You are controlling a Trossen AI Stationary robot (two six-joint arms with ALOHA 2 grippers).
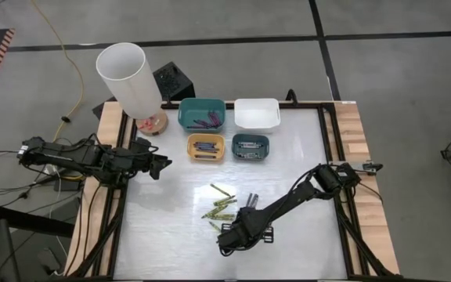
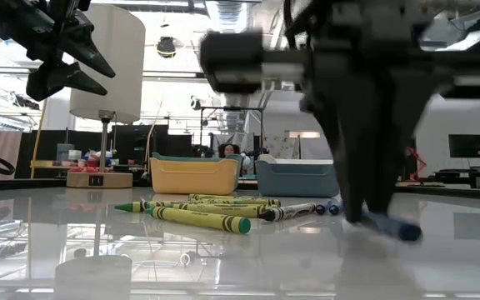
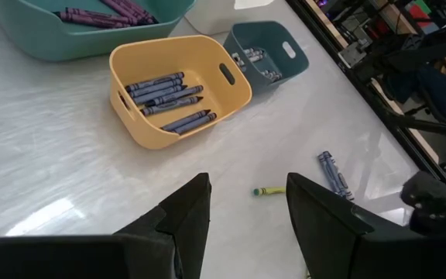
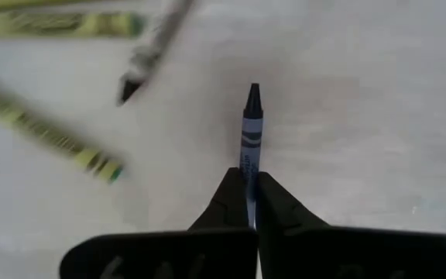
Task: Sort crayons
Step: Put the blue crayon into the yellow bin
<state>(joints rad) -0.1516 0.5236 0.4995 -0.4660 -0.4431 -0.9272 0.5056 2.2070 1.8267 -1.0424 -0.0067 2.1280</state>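
My right gripper (image 4: pixel 250 186) points down at the table's near middle (image 1: pixel 237 233), shut on a blue crayon (image 4: pixel 252 128). Just left of it lie several loose yellow-green crayons (image 1: pixel 221 205), with a grey one (image 2: pixel 294 211) beside them. Another blue crayon (image 3: pixel 331 174) lies nearby. At the back stand a teal bin (image 1: pixel 202 113) with purple crayons, a white bin (image 1: pixel 257 113), a yellow bin (image 3: pixel 180 89) with blue crayons and a blue-grey bin (image 3: pixel 265 54) with grey ones. My left gripper (image 3: pixel 246 209) hangs open above the table's left side (image 1: pixel 163 164). My right gripper pinches the blue crayon's two long sides between its two fingertips, at about the crayon's middle. The fingers come from above, pointing down. The crayon lies about flat at table height, and its pointed end (image 4: pixel 253 94) sticks out ahead of the fingers (image 2: pixel 365 208).
A tall white cylinder on a wooden base (image 1: pixel 131 78) stands at the far left corner. Wooden rails (image 1: pixel 358 149) run along the table's left and right sides. Bare tabletop (image 1: pixel 312 251) stretches to the right of the right arm and along the near edge.
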